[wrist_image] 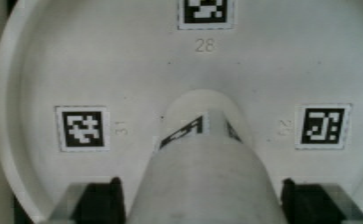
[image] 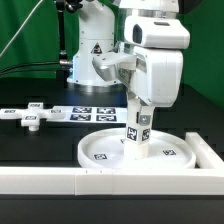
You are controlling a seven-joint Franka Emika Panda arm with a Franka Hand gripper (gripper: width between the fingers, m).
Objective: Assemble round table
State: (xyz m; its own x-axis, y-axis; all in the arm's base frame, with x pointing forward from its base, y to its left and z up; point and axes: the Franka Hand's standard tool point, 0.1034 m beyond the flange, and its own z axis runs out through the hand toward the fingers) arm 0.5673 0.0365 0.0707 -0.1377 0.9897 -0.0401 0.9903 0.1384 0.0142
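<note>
Two things matter for this step imo: centring and keeping it straight. The gripper [image: 138, 108] is closing on the short leg [image: 137, 132] near its upper end. In the wrist view there's a finger [wrist_image: 103, 200] on each side of it, but the jaws are still open, not clamped on the leg yet.

The leg hangs over the middle of the round disc [image: 115, 143], with its lower end right down at the disc's floor. I can't tell if it's actually touching. It looks a touch tilted in the exterior view, so I'd square it to the disc before pressing or twisting, otherwise it'll probably bind. From the wrist view the leg sits between the disc's tags [wrist_image: 85, 128], which looks about centred.

The cross-shaped foot piece [image: 30, 116] lies well apart from the disc, on the exterior view's left, past the marker board [image: 85, 113]. The border rail [image: 50, 182] runs just beside the disc's near edge. I'd go gentle on the push so the disc doesn't skate.
</note>
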